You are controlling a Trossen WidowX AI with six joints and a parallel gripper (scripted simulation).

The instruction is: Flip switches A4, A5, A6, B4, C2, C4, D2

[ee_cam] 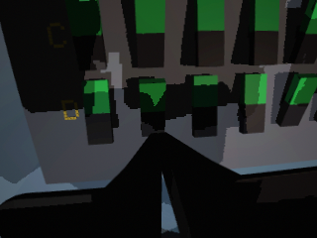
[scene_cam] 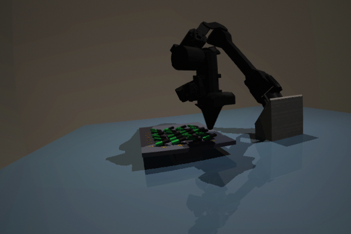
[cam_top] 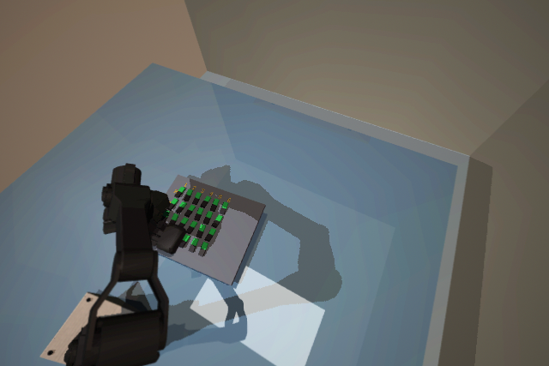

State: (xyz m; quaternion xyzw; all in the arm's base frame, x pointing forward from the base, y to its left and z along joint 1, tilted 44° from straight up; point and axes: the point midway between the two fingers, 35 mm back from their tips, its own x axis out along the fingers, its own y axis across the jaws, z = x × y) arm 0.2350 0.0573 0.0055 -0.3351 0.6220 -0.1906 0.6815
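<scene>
The grey panel (cam_top: 239, 247) (scene_cam: 147, 151) (ee_cam: 64, 149) carries rows of rocker switches, each with a green far half and a black near half. My gripper (scene_cam: 210, 128) (ee_cam: 158, 133) is shut and empty, pointing down over the panel's near edge. In the wrist view its tip lies at the near black end of switch D2 (ee_cam: 153, 94); contact cannot be told. Beside it are switch D1 (ee_cam: 99, 96) and switch D3 (ee_cam: 205, 96). Switch C2 (ee_cam: 150, 47) and switch C4 (ee_cam: 266, 47) lie in the row beyond. In the top view the arm hides the fingertips and the panel's left side.
The wooden base mount (cam_top: 80, 313) (scene_cam: 286, 118) stands behind the arm. The panel sits raised above the blue table (cam_top: 354, 255) (scene_cam: 85, 197). Neighbouring switches stand close around the tip, and arm shadows darken parts of the panel.
</scene>
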